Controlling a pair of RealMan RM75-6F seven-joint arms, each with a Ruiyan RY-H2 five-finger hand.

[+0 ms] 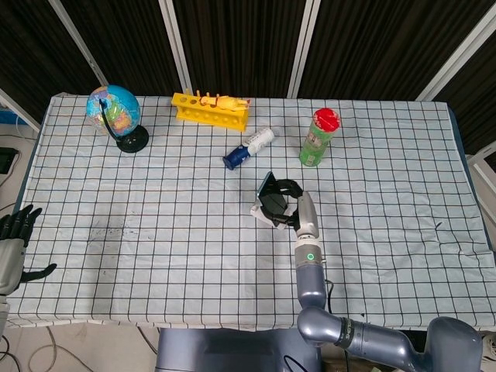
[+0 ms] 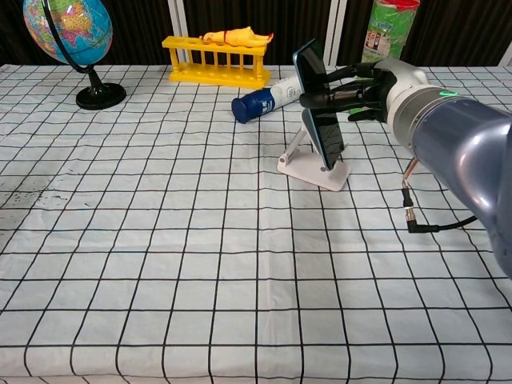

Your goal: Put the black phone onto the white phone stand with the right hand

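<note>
A: How far along is the task judged to be?

B: Nearly done. The black phone (image 2: pixel 318 108) is seen leaning on the white phone stand (image 2: pixel 312 169), right of centre in the chest view, its lower edge at the lip. Release is left.

A: And the hands?

B: The phone's upper part is grasped by the right hand (image 2: pixel 358 88), reached in from the right. The left hand (image 1: pixel 14 236), at the head view's left edge, is held empty with fingers apart.

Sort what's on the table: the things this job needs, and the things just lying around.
Needed: black phone, white phone stand, right hand holding the phone.

Lying around: globe, yellow rack, blue-capped bottle, green can.
</note>
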